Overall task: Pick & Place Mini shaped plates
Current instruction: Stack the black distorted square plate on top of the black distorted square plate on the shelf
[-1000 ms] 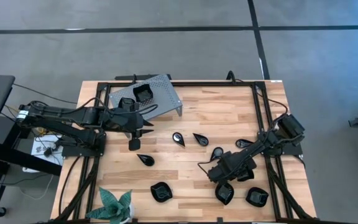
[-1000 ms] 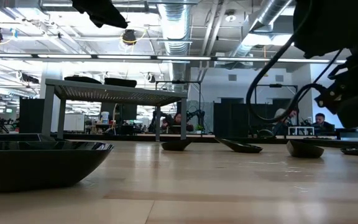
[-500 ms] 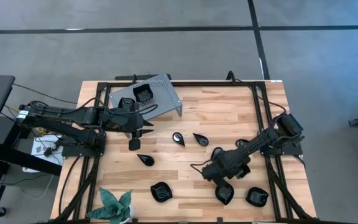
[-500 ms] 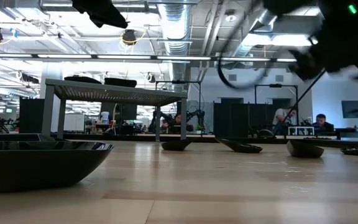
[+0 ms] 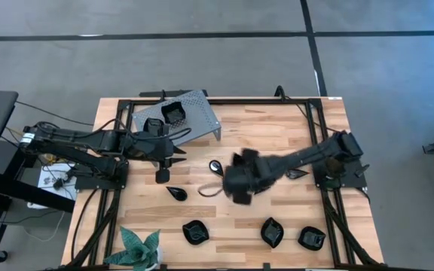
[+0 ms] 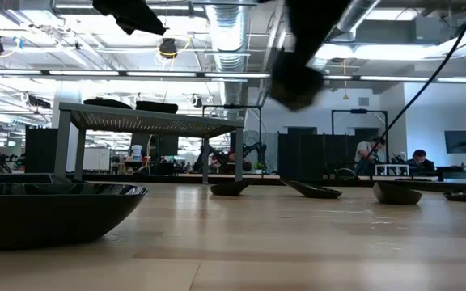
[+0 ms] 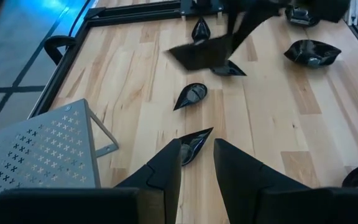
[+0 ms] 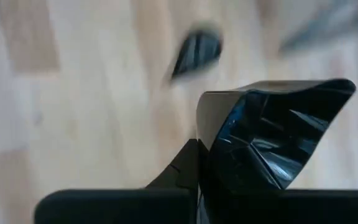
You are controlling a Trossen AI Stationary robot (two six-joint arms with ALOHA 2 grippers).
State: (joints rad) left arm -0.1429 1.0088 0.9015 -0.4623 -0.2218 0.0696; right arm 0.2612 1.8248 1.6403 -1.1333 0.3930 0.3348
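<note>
Several glossy black mini plates lie on the wooden table, among them teardrops (image 5: 215, 167) (image 5: 176, 193) and squarish ones (image 5: 195, 232) (image 5: 271, 232) (image 5: 311, 239). Two more plates sit on the grey perforated stand (image 5: 194, 120). My right gripper (image 5: 228, 188), blurred, hangs over the table's middle, shut on a squarish plate (image 8: 272, 137), which shows as a dark shape (image 7: 201, 53) in the left wrist view. My left gripper (image 7: 197, 165) hovers open near the stand, above a teardrop plate (image 7: 194, 146). My right gripper pinches the squarish plate by its rim (image 8: 207, 146), beside a dark finger (image 8: 182, 165). The fingers slant down from the table's right. The plate is lifted clear of the table and tilted, with its hollow side facing the wrist camera.
A green leafy plant (image 5: 140, 248) stands at the near left edge. The black frame rails (image 5: 307, 113) run along the table's sides. Bare wood lies between the stand and the right rail.
My right gripper has taken a plate off the table's near right part, risen and swung toward the table's middle while rolling its wrist. The plate is now lifted clear and tilted.
</note>
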